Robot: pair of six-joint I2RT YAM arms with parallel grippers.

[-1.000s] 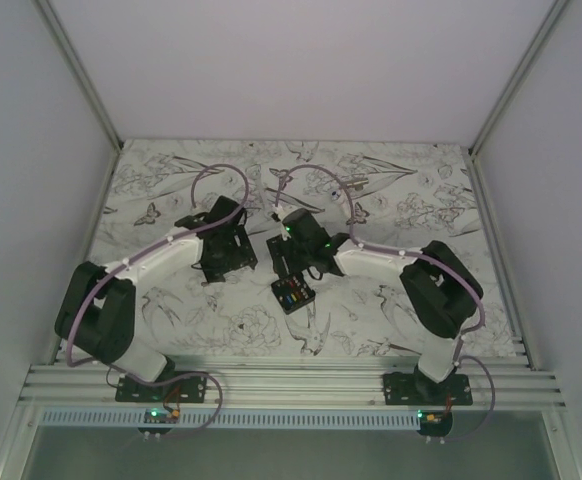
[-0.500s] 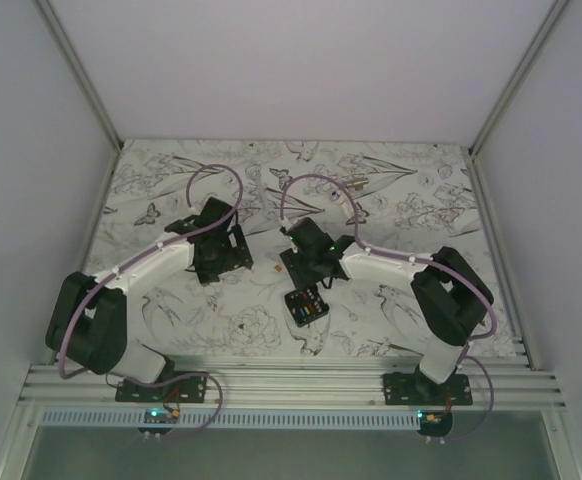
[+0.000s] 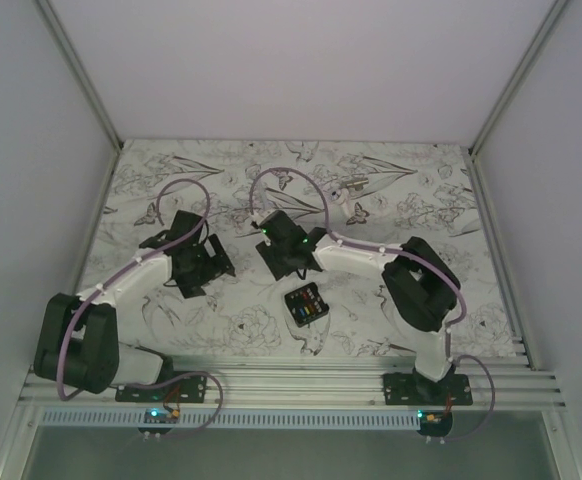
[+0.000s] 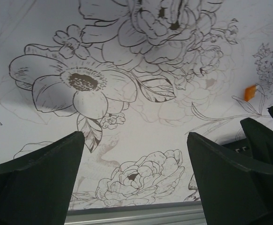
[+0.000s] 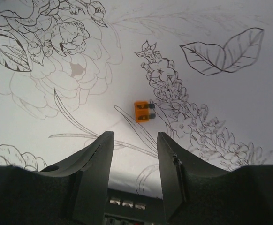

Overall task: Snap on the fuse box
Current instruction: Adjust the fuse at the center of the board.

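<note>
The fuse box [image 3: 306, 305], a small black box with rows of coloured fuses, lies on the flowered table mat between the two arms. Its edge shows at the bottom of the right wrist view [image 5: 127, 206], behind the fingers. My right gripper [image 3: 271, 262] is up and left of the box, open and empty [image 5: 134, 140], low over the mat. A loose orange fuse [image 5: 143, 111] lies just ahead of its fingertips. My left gripper [image 3: 211, 268] is further left, wide open and empty [image 4: 134, 138], over bare mat.
The orange fuse also shows at the right of the left wrist view [image 4: 250, 92], next to dark parts of the right gripper [image 4: 268, 133]. The aluminium rail at the table's near edge [image 4: 127, 213] runs below. White walls close in the table.
The right gripper has moved up and left, away from the fuse box, which shifted slightly right and nearer, then stayed put. The left arm has drawn back to the left.
</note>
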